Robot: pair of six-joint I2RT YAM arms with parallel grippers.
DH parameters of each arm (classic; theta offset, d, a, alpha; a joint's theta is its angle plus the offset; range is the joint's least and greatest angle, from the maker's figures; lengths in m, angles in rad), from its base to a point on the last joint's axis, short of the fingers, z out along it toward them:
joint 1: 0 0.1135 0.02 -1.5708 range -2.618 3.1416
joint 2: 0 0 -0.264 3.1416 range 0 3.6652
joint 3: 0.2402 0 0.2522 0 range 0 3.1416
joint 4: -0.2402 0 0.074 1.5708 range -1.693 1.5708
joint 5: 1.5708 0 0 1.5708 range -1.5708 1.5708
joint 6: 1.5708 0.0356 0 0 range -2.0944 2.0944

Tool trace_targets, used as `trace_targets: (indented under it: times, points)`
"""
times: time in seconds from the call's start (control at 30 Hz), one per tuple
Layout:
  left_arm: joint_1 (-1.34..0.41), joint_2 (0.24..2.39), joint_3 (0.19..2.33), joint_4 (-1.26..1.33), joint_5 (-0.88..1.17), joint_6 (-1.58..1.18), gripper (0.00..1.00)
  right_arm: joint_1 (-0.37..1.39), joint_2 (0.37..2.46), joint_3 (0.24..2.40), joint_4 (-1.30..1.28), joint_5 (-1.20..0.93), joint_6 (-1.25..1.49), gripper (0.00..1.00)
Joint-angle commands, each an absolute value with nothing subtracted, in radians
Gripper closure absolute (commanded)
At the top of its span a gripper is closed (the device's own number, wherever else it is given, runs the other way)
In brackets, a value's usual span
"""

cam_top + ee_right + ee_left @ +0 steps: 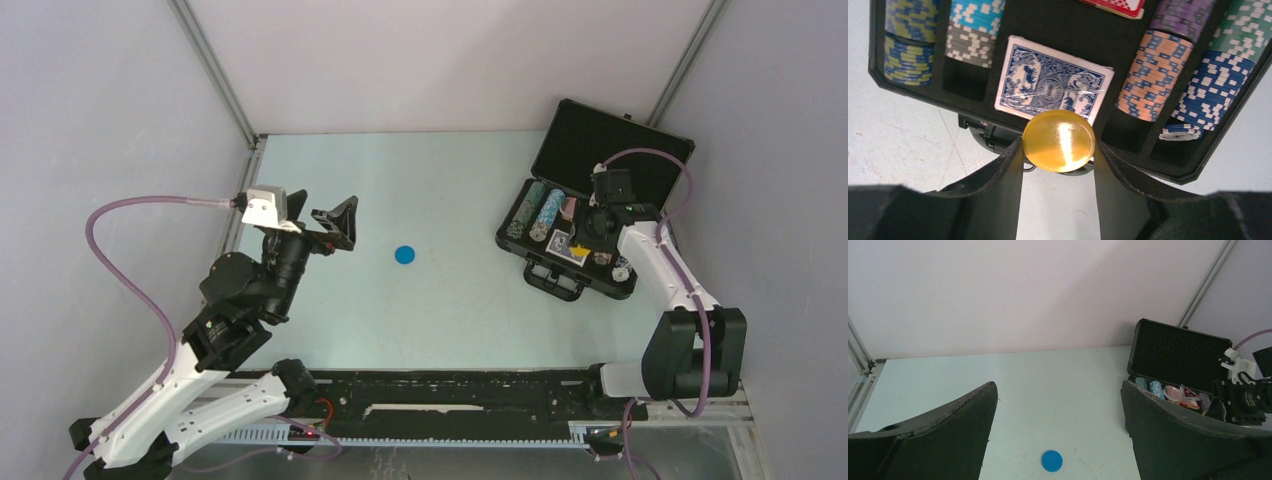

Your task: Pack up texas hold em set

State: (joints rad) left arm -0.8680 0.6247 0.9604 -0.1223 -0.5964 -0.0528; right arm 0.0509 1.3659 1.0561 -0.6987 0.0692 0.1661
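Jaws of the right gripper [1058, 146] pinch a glossy yellow disc [1058, 140] by its edges, likely to drop it into the case [1058, 20] just beyond, where the blue deck [1053, 90] and striped chips [1158, 75] lie in foam slots. The left gripper [1058, 390] gapes empty; a blue disc [1052, 460] lies on the table [998, 370] beyond its jaws, not yet packed.

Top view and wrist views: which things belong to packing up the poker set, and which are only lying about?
Of the job: black briefcase, chip rows, blue card deck, yellow disc, blue disc.
Not of the job: purple cable, metal frame post; both are rig parts.
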Motion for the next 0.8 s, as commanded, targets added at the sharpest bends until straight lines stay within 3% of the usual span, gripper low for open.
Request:
trace_targets:
  times: [0.0, 0.77]
  points:
    - [-0.861, 0.623, 0.950, -0.111, -0.594, -0.057, 0.02, 0.015, 1.375, 1.062, -0.660, 0.058, 0.219, 0.53]
    - [-0.861, 0.625, 0.951, -0.110, -0.591, -0.057, 0.01, 0.014, 1.523, 1.048, -0.563, 0.161, 0.245, 0.46]
